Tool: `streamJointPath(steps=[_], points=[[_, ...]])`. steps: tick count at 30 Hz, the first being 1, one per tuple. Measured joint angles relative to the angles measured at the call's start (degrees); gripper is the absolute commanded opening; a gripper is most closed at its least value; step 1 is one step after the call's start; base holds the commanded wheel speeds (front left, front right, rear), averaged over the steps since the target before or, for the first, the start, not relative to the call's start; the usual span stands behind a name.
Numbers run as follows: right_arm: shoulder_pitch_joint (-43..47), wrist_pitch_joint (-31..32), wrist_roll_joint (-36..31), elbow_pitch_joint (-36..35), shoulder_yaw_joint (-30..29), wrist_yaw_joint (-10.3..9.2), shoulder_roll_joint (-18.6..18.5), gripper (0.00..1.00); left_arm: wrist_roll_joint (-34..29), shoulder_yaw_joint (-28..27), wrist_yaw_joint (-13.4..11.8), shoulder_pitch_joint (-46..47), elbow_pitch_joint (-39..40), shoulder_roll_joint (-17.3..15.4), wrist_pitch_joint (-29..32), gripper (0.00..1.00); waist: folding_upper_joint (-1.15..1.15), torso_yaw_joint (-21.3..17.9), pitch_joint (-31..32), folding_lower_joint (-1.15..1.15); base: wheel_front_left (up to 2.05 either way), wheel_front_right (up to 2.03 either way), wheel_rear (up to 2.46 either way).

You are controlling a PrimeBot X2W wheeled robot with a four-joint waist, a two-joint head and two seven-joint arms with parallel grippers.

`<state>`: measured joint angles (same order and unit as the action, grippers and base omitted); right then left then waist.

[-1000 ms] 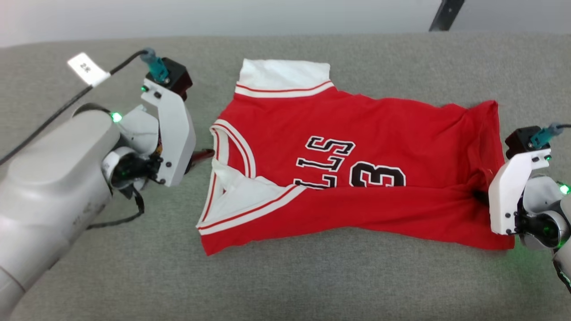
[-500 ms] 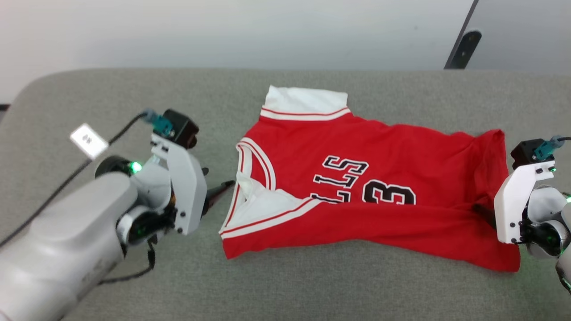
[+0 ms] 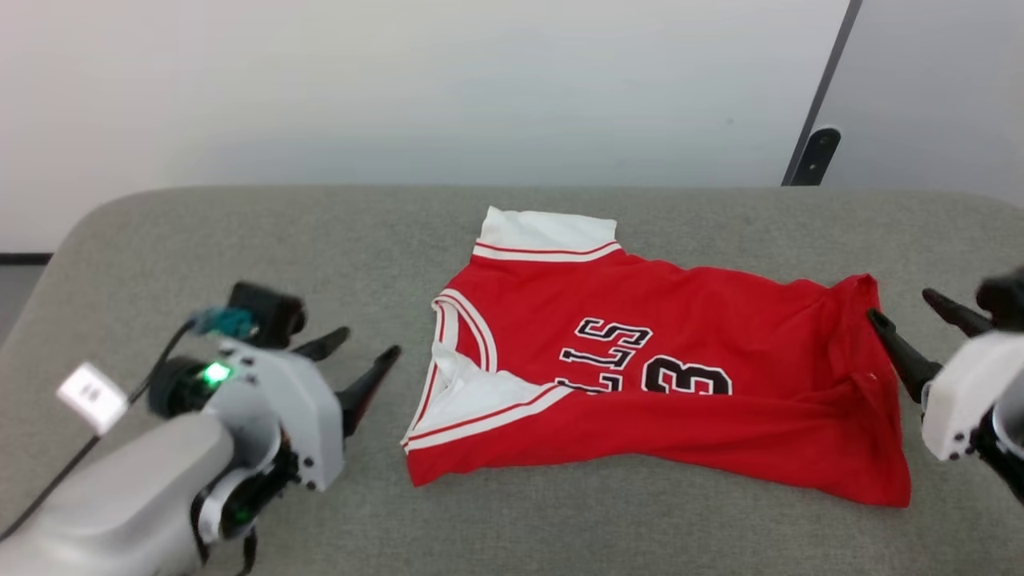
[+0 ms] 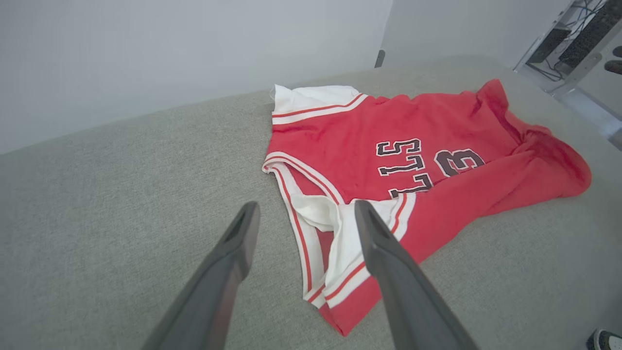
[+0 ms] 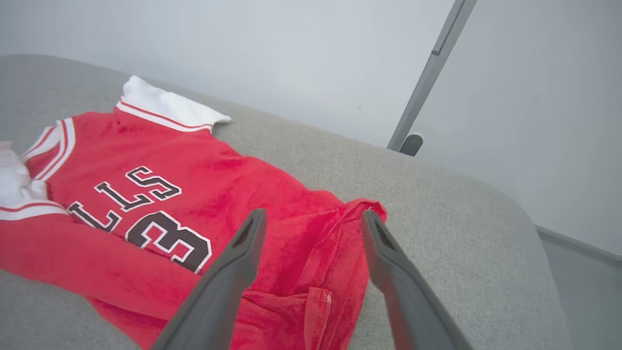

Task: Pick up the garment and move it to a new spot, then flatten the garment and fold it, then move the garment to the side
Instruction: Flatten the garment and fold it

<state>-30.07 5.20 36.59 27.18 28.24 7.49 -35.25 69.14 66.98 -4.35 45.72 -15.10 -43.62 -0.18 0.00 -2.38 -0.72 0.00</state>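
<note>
The red jersey point(image 3: 608, 432) lies half-folded mid-frame on the grey worktop point(image 3: 240, 232). The left hand point(image 3: 368, 342), lower left, sits just beside its collar; the right hand point(image 3: 900, 306), at the right edge, is at its hem. Both are spread wide, holding nothing. A dark post point(image 3: 812, 156) stands upper right.

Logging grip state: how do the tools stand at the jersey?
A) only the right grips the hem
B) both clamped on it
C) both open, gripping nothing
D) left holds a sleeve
C: the left tool and right tool have fingers spread, pinching none of the jersey.
</note>
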Motion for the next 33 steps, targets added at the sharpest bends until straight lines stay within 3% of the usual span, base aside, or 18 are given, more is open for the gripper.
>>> streamJointPath(steps=[5,8,16,21,25,29,33], points=[[8.1,-12.2,-8.0,-6.8,-6.9,0.00,0.7,1.00,0.4,-1.7,-3.9,-4.5,4.4,-2.3,-6.0,1.00,0.00,-1.1,0.2,0.00,0.00,0.00,0.00],[14.2,-16.6,-13.9,-11.3,-13.5,0.00,4.5,1.00,1.0,-3.3,-6.5,-7.7,7.0,-3.6,-10.4,1.00,0.00,-1.9,0.2,0.00,0.00,0.00,0.00],[30.1,-19.6,-26.9,-25.2,-25.4,0.03,17.0,1.00,1.2,-9.9,-12.3,-17.1,13.4,-6.0,-14.7,1.00,0.00,-4.4,-0.4,0.00,0.00,0.00,0.00],[34.8,-20.0,-30.1,-30.3,-27.5,0.03,21.1,1.00,-5.9,-22.8,-14.0,-24.5,17.3,-3.5,-14.8,1.00,0.00,-6.0,-1.2,0.00,0.00,0.00,0.00],[35.7,-20.1,-30.7,-32.4,-28.6,0.03,22.9,1.00,-12.4,-33.0,-13.8,-32.1,20.1,0.9,-14.8,1.00,0.00,-7.2,-2.0,0.00,0.00,0.00,0.00],[36.1,-20.2,-31.0,-33.3,-29.2,0.03,23.6,1.00,-18.9,-40.6,-11.7,-38.0,21.2,5.3,-14.9,1.00,0.00,-8.1,-2.9,0.00,0.00,0.00,0.00],[36.3,-20.2,-31.1,-33.8,-29.8,0.03,24.5,1.00,-25.7,-47.5,-6.2,-41.2,22.2,10.5,-14.9,1.00,0.00,-8.7,-3.3,0.00,0.00,0.00,0.00]])
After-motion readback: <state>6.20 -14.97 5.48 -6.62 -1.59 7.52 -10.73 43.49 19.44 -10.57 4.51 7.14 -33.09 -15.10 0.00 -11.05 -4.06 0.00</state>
